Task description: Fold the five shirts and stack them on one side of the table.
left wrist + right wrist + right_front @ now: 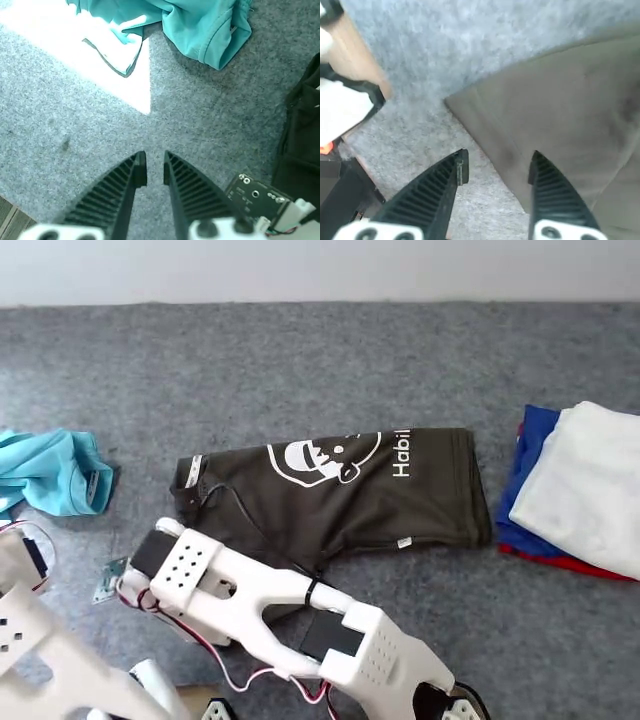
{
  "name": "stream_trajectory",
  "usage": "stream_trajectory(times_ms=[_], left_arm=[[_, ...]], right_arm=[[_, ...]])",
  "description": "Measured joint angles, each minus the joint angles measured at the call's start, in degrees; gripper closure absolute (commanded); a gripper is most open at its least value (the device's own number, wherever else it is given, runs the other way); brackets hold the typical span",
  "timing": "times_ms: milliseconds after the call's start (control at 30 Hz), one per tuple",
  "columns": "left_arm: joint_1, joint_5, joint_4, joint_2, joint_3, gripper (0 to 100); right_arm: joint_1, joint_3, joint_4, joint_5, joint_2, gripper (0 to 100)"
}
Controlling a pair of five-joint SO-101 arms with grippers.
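Hovering over a corner of the dark shirt (pixel 340 495), the right fingers (pixel 440 190) are half open, while the left fingers (pixel 122 187), near the teal shirt, stand barely parted, empty.

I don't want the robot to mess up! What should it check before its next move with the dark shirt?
1. Right gripper open: ok, its fingers stand apart, astride the dark shirt edge.
2. Dark shirt gripped: not ok, nothing is clamped.
3. Left gripper free: ok, it holds nothing, above bare carpet.
4. Stack at one side: ok, white shirt on blue shirt, red shirt underneath.
5. Teal shirt folded: not ok, it lies crumpled.
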Motion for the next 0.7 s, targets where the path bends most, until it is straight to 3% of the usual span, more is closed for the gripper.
stream_trajectory(times_ms=[433,700], left_arm=[[0.0,0.0,0.0,0.0,0.0,93],[0.0,0.0,0.0,0.0,0.0,93]], right_arm=[[0.0,8.0,-7.7,-0.1,1.7,78.5],[3.2,5.2,-10.4,-0.2,5.7,99.3]])
